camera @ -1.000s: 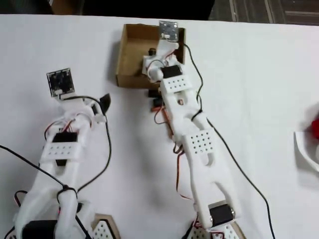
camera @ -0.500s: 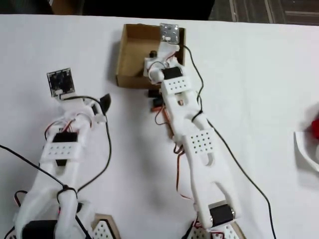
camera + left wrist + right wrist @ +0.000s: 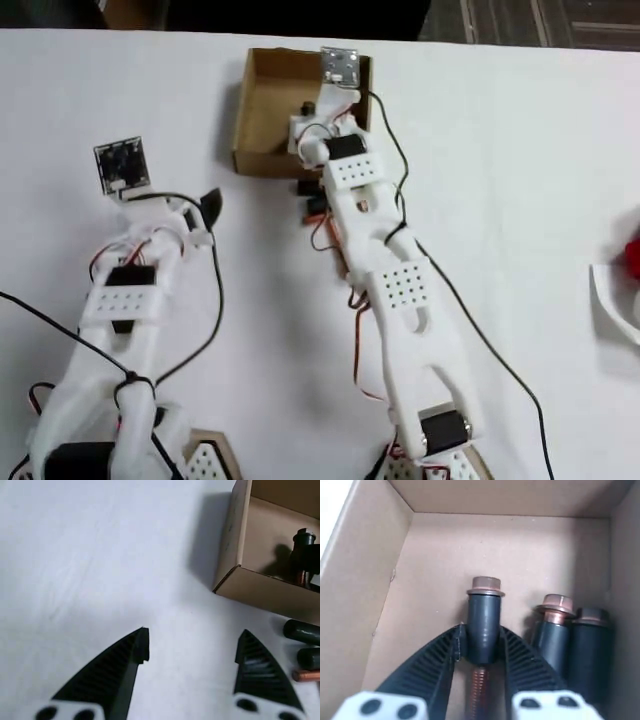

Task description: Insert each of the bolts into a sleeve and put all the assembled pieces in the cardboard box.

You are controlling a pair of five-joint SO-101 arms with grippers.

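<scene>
Two arms stand side by side at the white table (image 3: 520,150). Left arm: I see it set back from the box, its left gripper (image 3: 195,642) low over bare table with both fingers spread wide, grasping nothing. One cardboard box (image 3: 265,105) lies beyond it, open at the top, near the table's far edge. Right arm: stretched forward over the box's near wall, with the right gripper (image 3: 481,637) down inside. Its two fingers are clenched on one gripped piece (image 3: 483,625), a dark sleeve held upright with a copper bolt head above it and copper thread below. I count two more pieces inside, standing just beside it by a side wall. The second piece (image 3: 554,630) shows a copper head. The third piece (image 3: 592,647) has a dark top, and I cannot tell whether a bolt sits in it. Outside the box, on the table by its near wall, I count two loose sleeves (image 3: 301,631), dark and lying on their sides, and one loose bolt (image 3: 306,676) just beside them. At the far right edge, one white dish (image 3: 605,300) holds one red object (image 3: 632,258).
</scene>
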